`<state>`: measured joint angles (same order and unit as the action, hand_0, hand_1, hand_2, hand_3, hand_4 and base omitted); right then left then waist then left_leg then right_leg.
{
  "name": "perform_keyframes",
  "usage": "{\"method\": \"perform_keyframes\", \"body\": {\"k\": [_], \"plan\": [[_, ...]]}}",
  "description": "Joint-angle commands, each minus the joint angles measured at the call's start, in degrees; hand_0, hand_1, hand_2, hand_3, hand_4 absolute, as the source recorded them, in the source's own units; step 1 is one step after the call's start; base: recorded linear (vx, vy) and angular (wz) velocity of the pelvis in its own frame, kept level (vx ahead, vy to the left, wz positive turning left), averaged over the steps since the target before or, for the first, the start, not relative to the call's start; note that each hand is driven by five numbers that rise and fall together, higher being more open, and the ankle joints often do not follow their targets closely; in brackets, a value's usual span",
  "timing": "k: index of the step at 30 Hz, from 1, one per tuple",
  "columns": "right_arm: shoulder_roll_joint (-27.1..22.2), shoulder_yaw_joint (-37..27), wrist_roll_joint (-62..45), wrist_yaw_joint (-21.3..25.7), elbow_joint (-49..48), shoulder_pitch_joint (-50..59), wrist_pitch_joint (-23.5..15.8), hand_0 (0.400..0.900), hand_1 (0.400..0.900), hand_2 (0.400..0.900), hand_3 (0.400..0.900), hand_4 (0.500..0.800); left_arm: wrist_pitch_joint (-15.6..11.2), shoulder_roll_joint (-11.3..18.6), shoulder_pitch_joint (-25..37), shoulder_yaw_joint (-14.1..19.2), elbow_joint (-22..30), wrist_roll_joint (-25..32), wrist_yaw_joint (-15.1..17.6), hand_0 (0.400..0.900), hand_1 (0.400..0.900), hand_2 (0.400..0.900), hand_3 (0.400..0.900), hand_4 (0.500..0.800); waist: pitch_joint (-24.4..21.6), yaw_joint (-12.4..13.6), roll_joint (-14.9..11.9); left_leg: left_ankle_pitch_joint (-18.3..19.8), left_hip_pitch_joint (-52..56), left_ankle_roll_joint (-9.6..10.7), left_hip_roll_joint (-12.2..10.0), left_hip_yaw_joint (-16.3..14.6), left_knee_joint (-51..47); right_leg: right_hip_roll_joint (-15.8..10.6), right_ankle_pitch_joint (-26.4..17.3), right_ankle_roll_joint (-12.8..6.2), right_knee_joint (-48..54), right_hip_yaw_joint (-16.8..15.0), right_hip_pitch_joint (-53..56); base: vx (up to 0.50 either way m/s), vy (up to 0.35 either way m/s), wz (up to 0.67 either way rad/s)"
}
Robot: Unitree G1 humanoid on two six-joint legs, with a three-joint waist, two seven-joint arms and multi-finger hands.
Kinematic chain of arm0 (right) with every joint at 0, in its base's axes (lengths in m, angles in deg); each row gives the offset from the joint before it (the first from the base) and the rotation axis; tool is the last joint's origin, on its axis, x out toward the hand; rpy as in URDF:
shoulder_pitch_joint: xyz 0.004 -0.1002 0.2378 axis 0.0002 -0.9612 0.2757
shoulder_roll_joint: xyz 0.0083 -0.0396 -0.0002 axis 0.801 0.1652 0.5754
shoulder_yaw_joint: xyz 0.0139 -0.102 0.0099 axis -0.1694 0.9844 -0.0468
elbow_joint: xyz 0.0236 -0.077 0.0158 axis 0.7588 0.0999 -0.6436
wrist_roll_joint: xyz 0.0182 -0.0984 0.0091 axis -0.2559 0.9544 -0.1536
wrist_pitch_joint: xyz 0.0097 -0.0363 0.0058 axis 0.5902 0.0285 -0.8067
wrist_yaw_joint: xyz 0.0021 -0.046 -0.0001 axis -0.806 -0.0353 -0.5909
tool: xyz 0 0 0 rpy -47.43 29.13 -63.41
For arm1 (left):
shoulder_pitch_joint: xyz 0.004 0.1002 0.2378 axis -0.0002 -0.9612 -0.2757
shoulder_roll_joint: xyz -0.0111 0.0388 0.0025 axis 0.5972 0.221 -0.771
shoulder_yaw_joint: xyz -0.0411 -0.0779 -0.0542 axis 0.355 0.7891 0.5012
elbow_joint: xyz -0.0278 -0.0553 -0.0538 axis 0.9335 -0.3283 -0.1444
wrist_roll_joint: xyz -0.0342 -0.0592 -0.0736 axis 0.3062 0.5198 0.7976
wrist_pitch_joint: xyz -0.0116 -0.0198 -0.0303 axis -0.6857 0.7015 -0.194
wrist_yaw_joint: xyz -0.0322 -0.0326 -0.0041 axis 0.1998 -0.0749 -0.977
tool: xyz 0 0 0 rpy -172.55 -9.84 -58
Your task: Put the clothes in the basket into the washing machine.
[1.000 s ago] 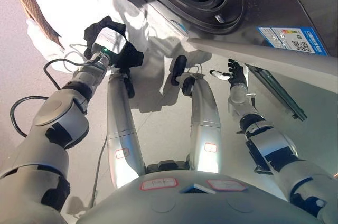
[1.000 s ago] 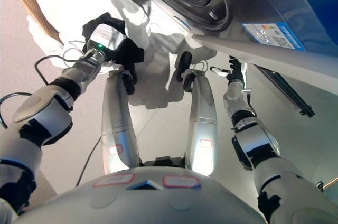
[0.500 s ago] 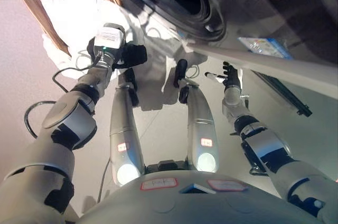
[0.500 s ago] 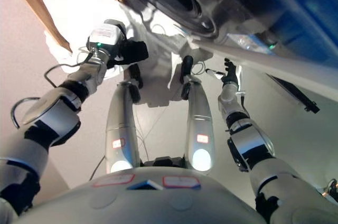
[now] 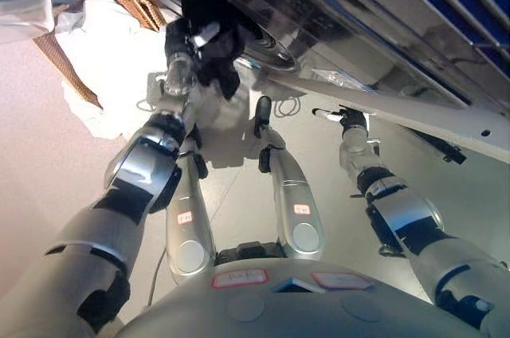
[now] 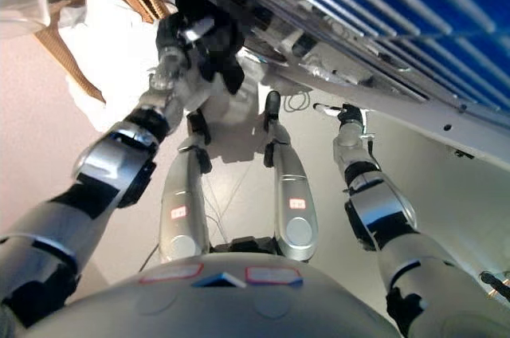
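Washing machine [image 5: 335,27] cut off by top and right edges; drum opening mostly hidden behind the left hand [image 5: 203,43], which blurs into the dark rim. Its fingers can't be read, and possibly dark cloth is there. Wicker basket [image 5: 135,5] only shows strips, the rest covered by white clothes [image 5: 111,59]. Right hand [image 6: 349,115] small, fingers unclear.

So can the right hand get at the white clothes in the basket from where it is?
Probably not as things stand. The right hand is low on the robot's right beneath the washing machine, while the white clothes lie far left by the basket, with the left hand raised between.
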<state>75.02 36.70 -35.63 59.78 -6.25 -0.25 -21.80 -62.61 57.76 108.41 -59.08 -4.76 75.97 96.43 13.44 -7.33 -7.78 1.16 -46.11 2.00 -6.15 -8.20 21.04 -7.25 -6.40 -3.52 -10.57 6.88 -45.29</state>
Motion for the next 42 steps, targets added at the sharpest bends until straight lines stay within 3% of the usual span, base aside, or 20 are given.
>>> {"method": "perform_keyframes", "body": {"k": [1,3,4,6,7,9,10,15,19,22,23,26,27,28,29,30,31,32,35,42], "plan": [[-1.29,-0.79,-1.49,5.19,1.61,6.87,-2.22,0.9,0.9,0.9,0.9,0.8,-5.36,-2.91,7.3,3.39,-1.58,4.34,2.6,0.4,0.4,0.4,0.4,0.5,-3.3,-0.98,1.13,-5.24,0.63,4.81,-1.84,4.2,-7.88,1.03,-0.55,-2.96,0.63,-0.85,1.1,0.03,-0.03,-0.24],[-0.27,-0.53,-1.54,5.88,2.25,7.97,-2.29,0.9,0.9,0.9,0.9,0.8,-5.5,-3.07,8.38,4.0,-2.01,3.98,3.7,0.4,0.4,0.4,0.4,0.5,-3.3,-1.22,0.73,-5.21,0.54,4.8,-2.05,4.15,-7.82,1.36,-0.75,-2.97,0.76,-1.08,0.9,0.02,-0.031,-0.28],[0.36,-1.18,-2.31,6.95,2.66,9.39,-2.24,0.9,0.9,0.9,0.9,0.8,-6.34,-2.52,10.33,6.42,-2.34,5.39,5.84,0.4,0.4,0.4,0.4,0.5,-3.7,-1.82,-0.26,-5.03,0.28,4.98,-2.54,3.96,-7.46,1.9,-1.08,-3.0,1.16,-1.54,0.55,0.02,-0.025,-0.34],[0.97,-1.05,-2.25,7.42,2.85,9.29,-2.42,0.9,0.9,0.9,0.9,0.8,-6.64,-2.29,11.03,7.14,-2.13,5.43,6.53,0.4,0.4,0.4,0.4,0.5,-3.83,-2.07,-0.76,-4.98,0.17,5.07,-2.93,3.7,-7.27,2.19,-1.25,-2.99,1.43,-1.81,0.49,0.03,-0.025,-0.34],[1.53,-1.47,-2.46,8.0,3.07,8.39,-2.5,0.9,0.9,0.9,0.9,0.8,-7.58,-1.93,11.84,8.96,-2.04,5.71,8.61,0.4,0.4,0.4,0.4,0.5,-4.16,-2.71,-1.76,-4.86,0.22,5.23,-3.56,3.56,-7.06,2.73,-1.56,-3.04,1.84,-2.19,0.42,0.03,-0.031,-0.29],[2.17,-1.37,-2.3,8.39,2.98,7.56,-2.78,0.9,0.9,0.9,0.9,0.8,-7.72,-1.92,12.12,9.44,-1.83,5.66,9.09,0.4,0.4,0.4,0.4,0.5,-4.37,-2.97,-2.26,-4.8,0.32,5.33,-3.95,3.31,-7.03,3.0,-1.77,-3.09,2.1,-2.43,0.39,0.03,-0.036,-0.28],[2.9,-1.58,-2.11,8.74,3.1,5.73,-3.16,0.9,0.9,0.9,0.9,0.8,-8.86,-1.38,12.25,11.64,-2.1,6.82,10.51,0.4,0.4,0.4,0.4,0.5,-4.69,-3.66,-3.31,-4.59,0.54,5.47,-4.69,3.19,-6.86,3.42,-2.08,-3.17,2.48,-2.74,0.45,0.02,-0.031,-0.19],[4.39,-1.23,-1.76,10.27,1.89,1.16,-4.71,0.9,0.9,0.9,0.9,0.8,-12.25,-2.0,13.08,15.05,-0.73,8.24,14.55,0.4,0.4,0.4,0.4,0.5,-5.56,-4.7,-4.65,-4.1,0.84,5.69,-5.73,3.0,-6.33,4.22,-2.48,-3.17,3.15,-3.24,0.52,0.03,-0.043,-0.15],[5.59,-0.91,-2.04,10.84,0.0,-2.43,-6.7,0.9,0.9,0.9,0.9,0.8,-14.83,0.97,14.69,18.21,-1.65,8.7,17.81,0.4,0.4,0.4,0.4,0.5,-6.34,-6.29,-6.62,-3.86,0.89,6.08,-6.99,2.99,-6.28,5.4,-2.9,-3.36,4.12,-3.47,0.34,0.02,-0.051,-0.11],[5.49,-0.17,-1.19,11.58,-1.48,-6.79,-8.28,0.9,0.9,0.9,0.9,0.8,-14.53,4.09,16.01,17.87,-2.18,1.93,24.6,0.4,0.4,0.4,0.4,0.5,-6.77,-7.65,-8.31,-3.63,0.88,6.2,-8.09,2.87,-5.5,6.33,-3.24,-3.34,4.15,-3.47,0.29,0.02,-0.059,-0.18],[5.6,-0.07,-1.11,11.7,-1.7,-7.06,-8.32,0.9,0.9,0.9,0.9,0.8,-14.37,4.03,15.9,17.9,-1.91,1.33,25.29,0.4,0.4,0.4,0.4,0.5,-6.88,-7.67,-8.42,-3.58,0.91,6.23,-8.14,2.81,-5.43,6.37,-3.25,-3.33,4.17,-3.52,0.32,0.02,-0.04,-0.12],[4.98,0.42,0.42,13.21,-3.74,-13.93,-10.47,0.9,0.9,0.9,0.9,0.8,-13.7,7.55,15.87,16.78,-2.4,-6.6,35.44,0.4,0.4,0.4,0.4,0.5,-7.27,-8.64,-9.71,-3.38,1.96,6.5,-9.74,2.72,-4.85,7.25,-3.05,-3.11,4.26,-3.52,1.1,0.03,-0.055,-0.08],[5.03,0.49,0.47,13.29,-3.95,-14.2,-10.45,0.9,0.9,0.9,0.9,0.8,-13.63,7.46,15.74,16.76,-2.26,-6.91,35.83,0.4,0.4,0.4,0.4,0.5,-7.35,-8.6,-9.78,-3.36,2.06,6.54,-9.79,2.68,-4.86,7.29,-3.04,-3.09,4.28,-3.56,1.18,0.04,-0.056,-0.05],[4.88,0.92,1.39,13.99,-4.69,-15.78,-11.35,0.9,0.9,0.9,0.9,0.8,-11.97,9.7,15.83,15.8,-3.13,-10.77,40.4,0.4,0.4,0.4,0.4,0.5,-7.64,-8.7,-10.0,-3.38,2.48,6.65,-10.32,2.76,-4.96,7.69,-2.83,-2.95,4.37,-3.54,1.41,0.04,-0.047,-0.04],[4.92,1.36,1.96,14.28,-5.01,-16.56,-11.59,0.9,0.9,0.9,0.9,0.8,-11.04,10.39,16.29,15.03,-2.68,-12.6,42.3,0.4,0.4,0.4,0.4,0.5,-7.9,-8.77,-10.16,-3.36,2.82,6.66,-10.48,2.76,-5.09,7.92,-2.85,-2.95,4.41,-3.56,1.47,0.04,-0.046,-0.03],[5.02,1.39,2.03,14.37,-5.11,-16.67,-11.59,0.9,0.9,0.9,0.9,0.8,-10.83,10.34,16.21,15.01,-2.44,-12.94,42.72,0.4,0.4,0.4,0.4,0.5,-7.94,-8.77,-10.26,-3.37,2.9,6.67,-10.49,2.71,-5.16,7.94,-2.85,-2.94,4.43,-3.59,1.5,0.02,-0.03,-0.06],[5.24,1.35,2.0,14.37,-5.39,-17.15,-12.01,0.9,0.9,0.9,0.9,0.8,-11.2,12.1,15.59,14.79,-3.84,-13.24,42.99,0.4,0.4,0.4,0.4,0.5,-8.2,-8.78,-10.4,-3.45,3.22,6.73,-10.81,2.7,-5.32,8.17,-2.8,-2.9,4.42,-3.61,1.59,0.04,-0.034,-0.08],[4.93,1.53,2.59,14.51,-5.23,-17.93,-12.1,0.9,0.9,0.9,0.9,0.8,-9.62,14.25,15.6,14.48,-4.93,-14.07,44.77,0.4,0.4,0.4,0.4,0.5,-8.68,-8.8,-10.57,-3.38,3.81,6.82,-11.17,2.55,-5.49,8.46,-2.62,-2.84,4.44,-3.59,1.92,0.04,-0.034,-0.08],[4.45,1.54,3.4,15.01,-5.86,-19.12,-12.42,0.9,0.9,0.9,0.9,0.8,-9.45,16.44,15.92,14.29,-4.8,-14.82,46.68,0.4,0.4,0.4,0.4,0.5,-9.15,-8.58,-10.79,-3.88,4.7,6.97,-11.53,2.62,-6.4,8.52,-2.48,-2.67,4.74,-3.4,2.58,0.03,-0.045,0.03],[4.71,2.31,3.86,15.67,-6.14,-20.01,-13.1,0.9,0.9,0.9,0.9,0.8,-9.03,19.27,15.49,13.3,-5.13,-16.65,48.39,0.4,0.4,0.4,0.4,0.5,-9.36,-7.96,-10.97,-6.11,4.55,6.76,-11.13,2.8,-7.55,8.18,-3.25,-2.2,5.18,-2.29,2.92,-0.02,-0.049,0.16]]}}
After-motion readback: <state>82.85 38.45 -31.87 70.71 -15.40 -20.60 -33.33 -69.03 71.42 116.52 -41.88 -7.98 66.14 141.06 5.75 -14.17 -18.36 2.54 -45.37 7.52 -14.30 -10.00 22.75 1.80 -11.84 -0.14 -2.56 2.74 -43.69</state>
